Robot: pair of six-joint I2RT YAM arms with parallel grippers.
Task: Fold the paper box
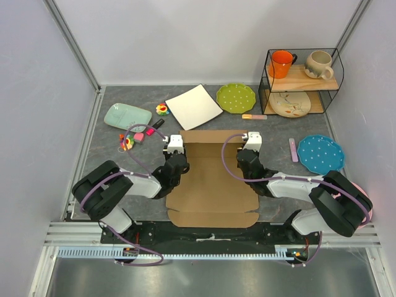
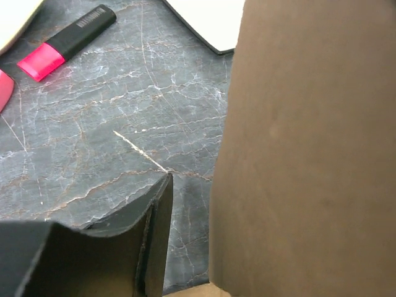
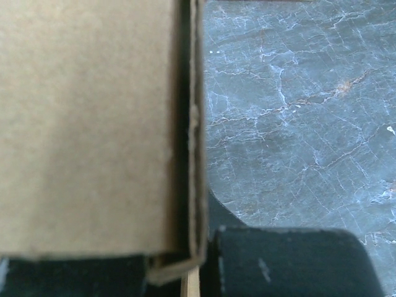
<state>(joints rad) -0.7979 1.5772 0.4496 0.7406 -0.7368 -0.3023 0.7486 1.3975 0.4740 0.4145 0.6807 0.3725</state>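
The paper box [image 1: 213, 179] stands partly folded in the middle of the table, brown and die-cut, between my two arms. My left gripper [image 1: 175, 148] is at its far left edge. In the left wrist view a raised cardboard flap [image 2: 309, 154] fills the right side. One black finger [image 2: 124, 247] stands apart from it, with bare table in the gap, and the other finger is hidden. My right gripper [image 1: 250, 145] is at the far right edge, shut on a doubled-over side flap [image 3: 195, 185].
A white square plate [image 1: 193, 106], a green dotted plate [image 1: 236, 98] and a mint tray [image 1: 127, 116] lie behind the box. A pink highlighter [image 2: 65, 43] and small toys [image 1: 127, 142] are at the left. A blue plate [image 1: 320, 154] and a wire shelf [image 1: 301, 80] with mugs stand at the right.
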